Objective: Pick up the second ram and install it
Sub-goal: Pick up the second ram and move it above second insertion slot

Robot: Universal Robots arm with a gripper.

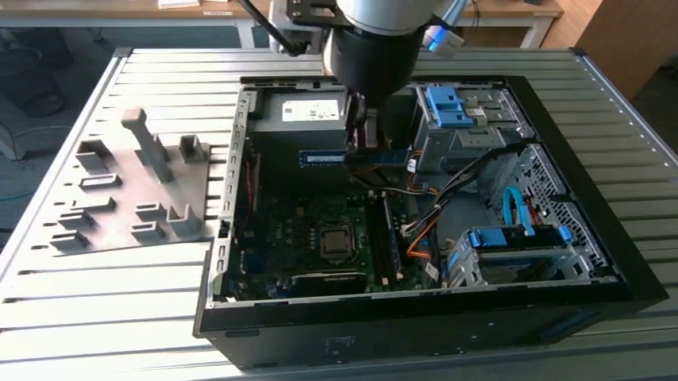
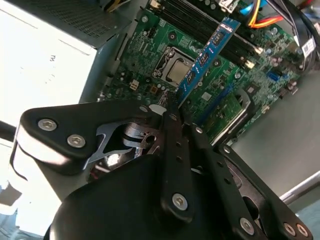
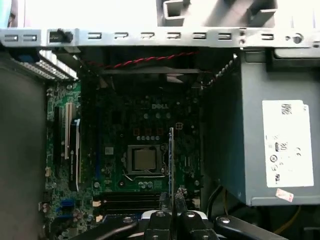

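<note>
The second ram, a thin blue-green stick with small black chips, hangs level above the open computer case, over the motherboard. My gripper comes straight down from the arm and is shut on it. In the second wrist view the second ram sticks out from between the black fingers of the gripper, over the board near the processor socket. In the first wrist view the second ram shows edge-on in the gripper, beside the processor socket and above the long black memory slots.
A grey power supply box sits at the case's far side. Blue drive cages and cable bundles fill the exterior view's right half of the case. A grey slotted tray lies on the slatted table beside the case.
</note>
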